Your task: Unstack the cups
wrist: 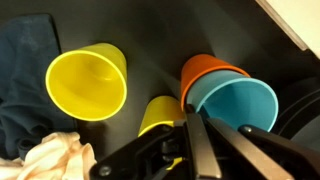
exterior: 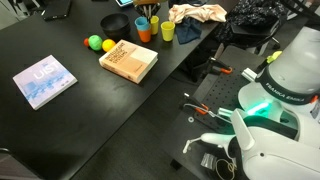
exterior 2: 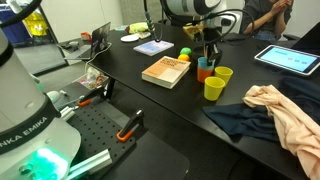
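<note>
Our claw looks pressed together at the rim of the blue cup, which sits nested in the orange cup at the frame's right. It pinches that rim. A lift could drag both cups up or tip them. The middle yellow cup crowds the claw. The left yellow cup and the pale cloth lie clear.

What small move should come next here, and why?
Probably a short straight lift: the blue cup sits nested in the orange cup, and the gripper is at its rim and grips it.
</note>
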{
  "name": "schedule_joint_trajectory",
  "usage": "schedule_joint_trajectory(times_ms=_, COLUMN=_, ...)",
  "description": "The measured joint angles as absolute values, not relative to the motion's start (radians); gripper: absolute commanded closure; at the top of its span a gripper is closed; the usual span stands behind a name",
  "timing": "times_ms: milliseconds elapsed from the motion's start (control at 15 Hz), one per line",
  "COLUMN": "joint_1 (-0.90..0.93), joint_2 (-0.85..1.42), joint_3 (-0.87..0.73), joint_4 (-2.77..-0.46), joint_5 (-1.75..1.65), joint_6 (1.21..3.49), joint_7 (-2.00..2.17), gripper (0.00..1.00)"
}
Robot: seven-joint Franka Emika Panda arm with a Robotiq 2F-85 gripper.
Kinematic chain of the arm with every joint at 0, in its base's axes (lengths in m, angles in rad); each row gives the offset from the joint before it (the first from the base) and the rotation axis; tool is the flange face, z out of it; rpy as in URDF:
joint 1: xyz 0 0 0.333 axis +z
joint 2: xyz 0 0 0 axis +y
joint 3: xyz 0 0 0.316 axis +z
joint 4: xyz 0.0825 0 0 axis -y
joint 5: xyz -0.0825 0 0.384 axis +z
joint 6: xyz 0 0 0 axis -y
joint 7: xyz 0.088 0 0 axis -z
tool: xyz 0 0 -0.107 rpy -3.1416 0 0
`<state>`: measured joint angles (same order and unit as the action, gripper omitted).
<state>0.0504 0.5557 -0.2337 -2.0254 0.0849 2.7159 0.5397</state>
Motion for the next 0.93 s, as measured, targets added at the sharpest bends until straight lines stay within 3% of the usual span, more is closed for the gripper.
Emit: schedule_joint_trajectory(times_ms=933, joint_1=0.038, joint_2=0.436, joint_3=-0.25, joint_4=-2.039, joint_5=0.088, joint_6=2.752, joint_7=0.546, gripper=0.97)
